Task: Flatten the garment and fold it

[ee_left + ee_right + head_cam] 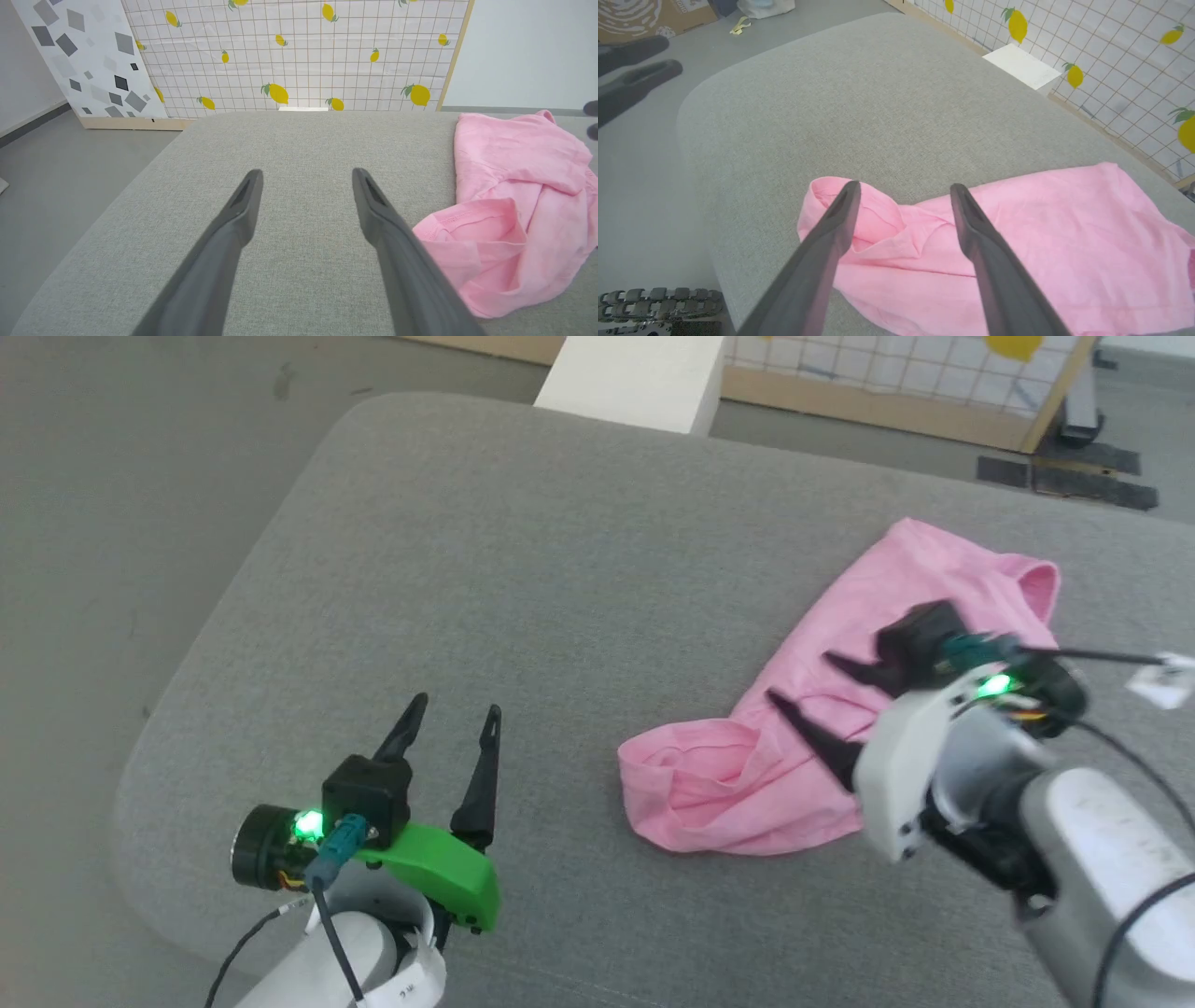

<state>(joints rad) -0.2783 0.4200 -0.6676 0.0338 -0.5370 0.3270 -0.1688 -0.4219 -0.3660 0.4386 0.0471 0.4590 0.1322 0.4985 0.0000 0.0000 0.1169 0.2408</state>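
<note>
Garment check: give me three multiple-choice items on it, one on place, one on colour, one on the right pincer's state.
1. Where on the grey cushion does the garment lie?
A. toward the robot's left side
B. toward the robot's right side
C. off it, on the floor

2. What colour is the garment?
A. white
B. green
C. pink

3. How is the right pincer?
A. open, fingers spread over the garment
B. shut on the garment
C. shut on a box

Answers: 1 B, in the head view it lies under the right pincer, apart from the left pincer; 2 C, it is pink in every view; 3 A, the right wrist view shows both fingers well apart.
</note>
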